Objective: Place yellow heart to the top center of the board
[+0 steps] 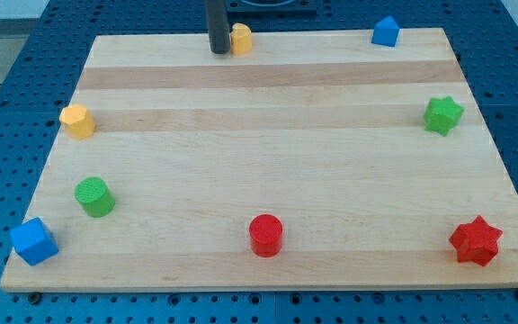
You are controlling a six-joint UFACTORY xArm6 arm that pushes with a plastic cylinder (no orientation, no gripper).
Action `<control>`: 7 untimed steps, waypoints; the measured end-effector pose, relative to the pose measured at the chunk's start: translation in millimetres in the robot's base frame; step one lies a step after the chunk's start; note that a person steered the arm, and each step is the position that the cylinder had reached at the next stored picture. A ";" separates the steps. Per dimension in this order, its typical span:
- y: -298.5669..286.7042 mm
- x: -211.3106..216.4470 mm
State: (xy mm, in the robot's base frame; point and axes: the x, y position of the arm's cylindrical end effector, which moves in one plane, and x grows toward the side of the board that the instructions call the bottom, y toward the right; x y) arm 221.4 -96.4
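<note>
The yellow heart (pixel 241 39) sits near the board's top edge, a little left of centre. My rod comes down from the view's top and my tip (pixel 218 51) rests on the board right against the heart's left side. Part of the heart's left edge is hidden behind the rod.
The wooden board (pixel 268 171) carries a yellow hexagon (pixel 77 120) at the left, a green cylinder (pixel 93 196) and a blue cube (pixel 33 241) at the lower left, a red cylinder (pixel 265 235) at the bottom centre, a red star (pixel 475 240), a green star (pixel 442 115) and a blue block (pixel 385 31).
</note>
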 end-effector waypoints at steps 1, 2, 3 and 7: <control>-27.8 -29.8; -14.3 -28.3; 16.0 -22.7; 19.2 9.4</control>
